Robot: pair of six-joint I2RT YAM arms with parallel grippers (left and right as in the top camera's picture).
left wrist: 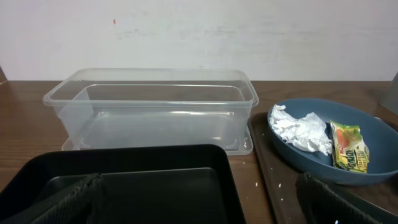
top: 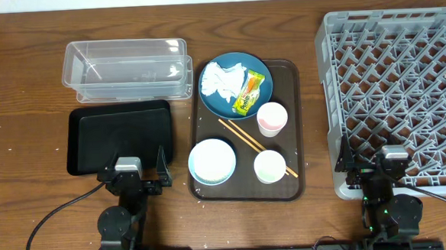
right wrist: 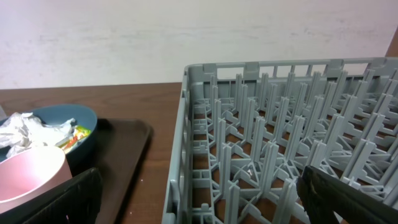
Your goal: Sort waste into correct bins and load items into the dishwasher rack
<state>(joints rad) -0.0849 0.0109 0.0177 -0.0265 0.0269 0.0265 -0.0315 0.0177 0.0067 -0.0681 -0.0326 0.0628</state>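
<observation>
Crumpled tissue (top: 219, 81) and snack wrapper (top: 249, 93) lie on the blue plate (top: 224, 108); sorting looks unstarted. Your left end effector (top: 132, 174) and right end effector (top: 370, 167) are spread wide and empty. Probably take the tissue first.

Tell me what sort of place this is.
Probably a lab bench staged as a dish-clearing station. A grey dishwasher rack and a brown serving tray carrying a littered blue plate sit on a wooden table against a bare white wall.

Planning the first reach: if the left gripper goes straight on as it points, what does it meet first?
Probably the clear plastic tub, after passing over the shallow black tray; height is unclear, so perhaps the tray first.
</observation>
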